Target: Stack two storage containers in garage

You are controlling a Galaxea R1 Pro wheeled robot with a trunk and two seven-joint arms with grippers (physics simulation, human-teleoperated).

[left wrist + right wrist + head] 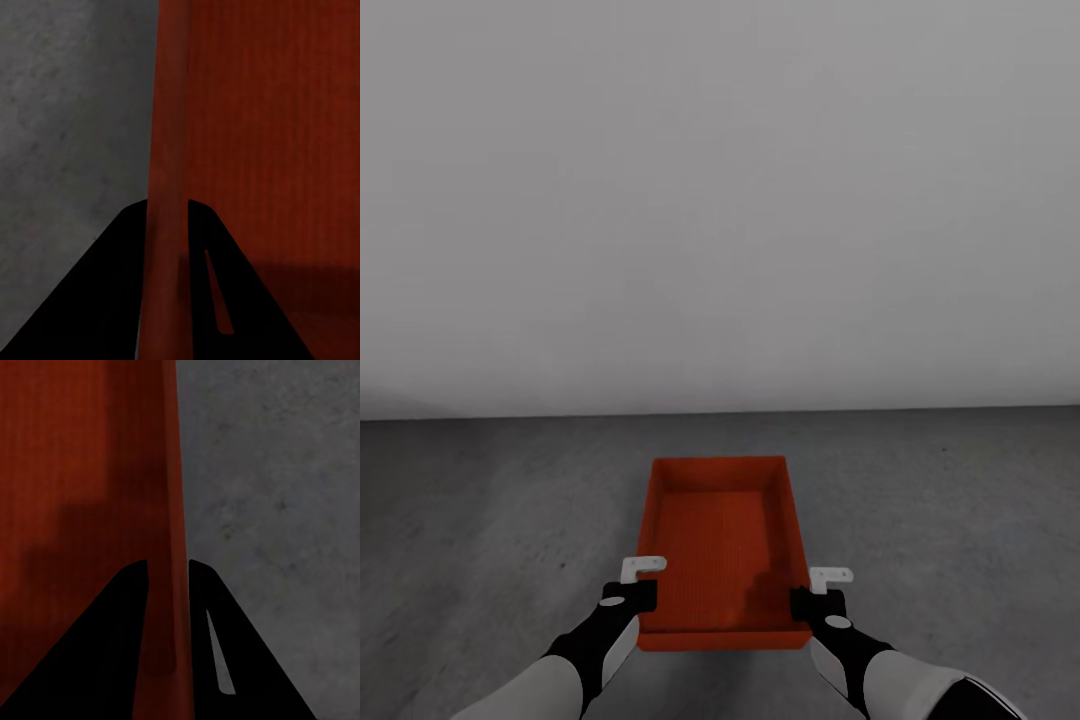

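An orange-red open-top bin (722, 545) sits in the middle of the head view, straight ahead of the robot and low down, over a dark grey speckled concrete floor (480, 520) with a plain pale wall (720, 200) rising behind it. Its long axis runs directly away from the robot, so the short near wall faces the arms and the two long walls lie to either side. Whether it rests on the floor or hangs just above it cannot be told. The left gripper (632, 590) is at the near end of the left long wall, and the right gripper (815, 597) is at the near end of the right long wall, so both arms are equally close and the bin lies between them. In the left wrist view, the two dark fingers (112, 285) straddle the bin's red wall (169, 225), one finger outside and one inside, pinched on it. The right wrist view shows the same: dark fingers (232, 645) clamped either side of the opposite wall (166, 585), with bare concrete beyond. Judging from this, the bin is in the garage and the next step is setting it down or letting go.
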